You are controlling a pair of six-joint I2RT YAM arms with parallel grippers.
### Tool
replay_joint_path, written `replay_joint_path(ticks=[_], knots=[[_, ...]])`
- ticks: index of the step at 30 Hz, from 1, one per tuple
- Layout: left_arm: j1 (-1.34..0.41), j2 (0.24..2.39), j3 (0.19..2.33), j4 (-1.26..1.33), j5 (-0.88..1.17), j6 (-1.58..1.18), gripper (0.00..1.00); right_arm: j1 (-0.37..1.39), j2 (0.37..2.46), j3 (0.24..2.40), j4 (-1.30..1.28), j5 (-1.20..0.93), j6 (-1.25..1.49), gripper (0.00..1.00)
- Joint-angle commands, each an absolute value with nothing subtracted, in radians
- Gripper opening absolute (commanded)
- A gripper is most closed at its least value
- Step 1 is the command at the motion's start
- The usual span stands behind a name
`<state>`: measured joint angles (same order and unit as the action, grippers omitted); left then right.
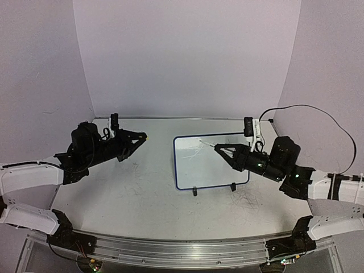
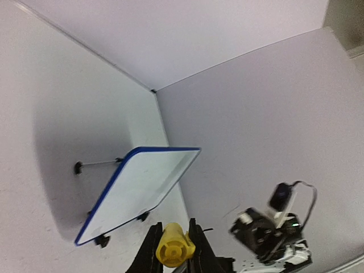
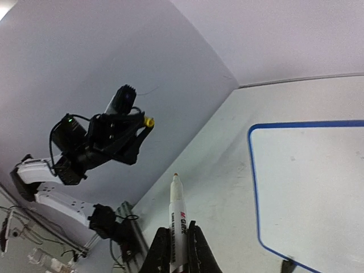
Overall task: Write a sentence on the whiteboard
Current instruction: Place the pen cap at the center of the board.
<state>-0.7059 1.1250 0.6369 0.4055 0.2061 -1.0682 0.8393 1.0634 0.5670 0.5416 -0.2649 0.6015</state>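
**benchbot:** Right gripper is clamped on a white marker, cap off, with the tip over the far-left corner of the whiteboard. Touching or not, can't tell.

**zed:** and the other one?

**benchbot:** Left gripper is pinching a yellow cap, well off to the board's left. Board sits on the table. Some faint strokes near that corner, unreadable.
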Motion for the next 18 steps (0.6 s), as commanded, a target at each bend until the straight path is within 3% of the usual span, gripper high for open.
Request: replay_joint_path(ticks=[1,6,18], knots=[[-0.705,1.232,0.590,0.277,0.239,-0.994,0.00,0.839,0.935,0.656,0.222,-0.005,0.367,0.00],[-0.721,1.401,0.604,0.228,0.278,-0.919,0.00,0.838,0.887,0.653,0.216,0.032,0.341,0.00],[-0.765,1.512,0.674,0.092,0.048,-0.801,0.00,0.839,0.848,0.648,0.219,0.040,0.331,0.00]])
